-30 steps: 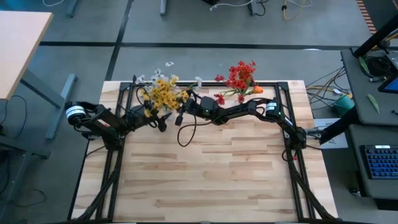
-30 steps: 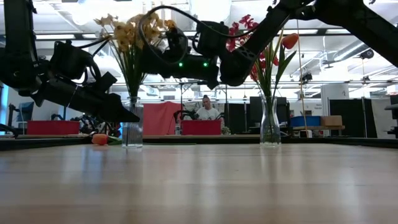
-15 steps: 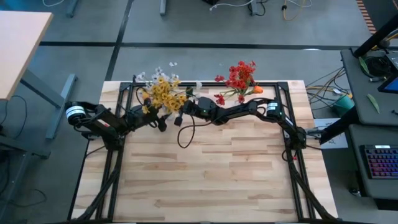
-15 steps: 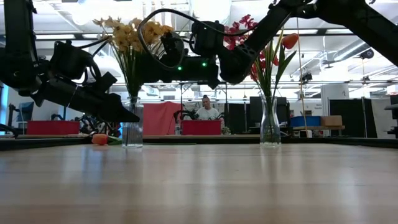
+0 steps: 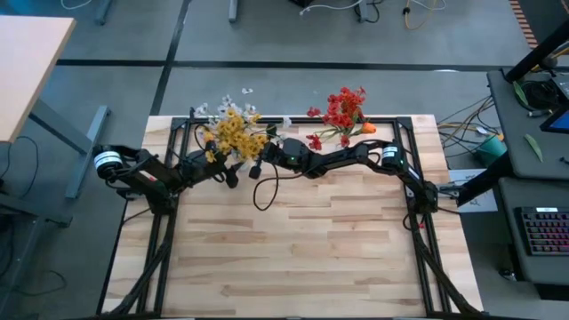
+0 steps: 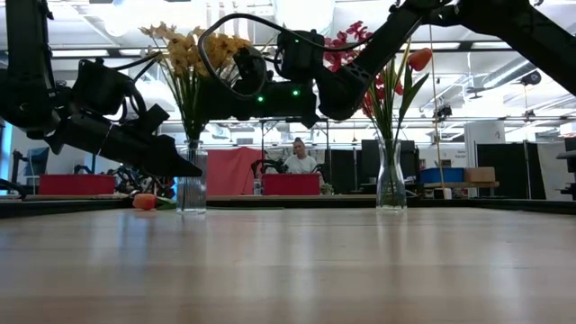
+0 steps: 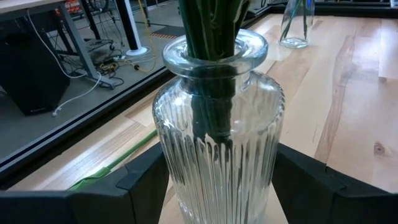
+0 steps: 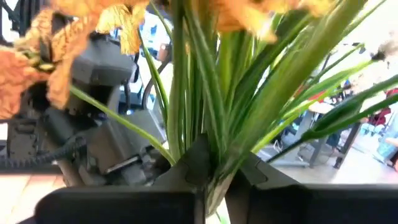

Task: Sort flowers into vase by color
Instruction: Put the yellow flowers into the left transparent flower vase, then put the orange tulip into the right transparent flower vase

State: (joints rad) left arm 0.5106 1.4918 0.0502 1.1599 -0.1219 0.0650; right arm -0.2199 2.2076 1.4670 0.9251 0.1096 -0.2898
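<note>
From above, the yellow flowers (image 5: 233,132) are standing bunched at the table's (image 5: 293,258) far edge, left of centre, the red flowers (image 5: 342,110) right of centre. The left gripper (image 5: 229,173) is reaching in under the yellow bunch; the right gripper (image 5: 264,148) is pointing into that bunch from the right.

At table height, the yellow flowers (image 6: 189,52) are rising from a ribbed glass vase (image 6: 191,187), and the red flowers (image 6: 360,45) from a second glass vase (image 6: 390,186). An orange bloom (image 6: 144,201) is lying on the table just beside the ribbed vase.

In the left wrist view, the ribbed vase (image 7: 217,143) is sitting between the left gripper's (image 7: 217,193) spread fingers (image 7: 140,180), touching or nearly so.

In the right wrist view, the right gripper (image 8: 214,168) is pinching green stems (image 8: 211,106) of the yellow bunch, fingers nearly together.
</note>
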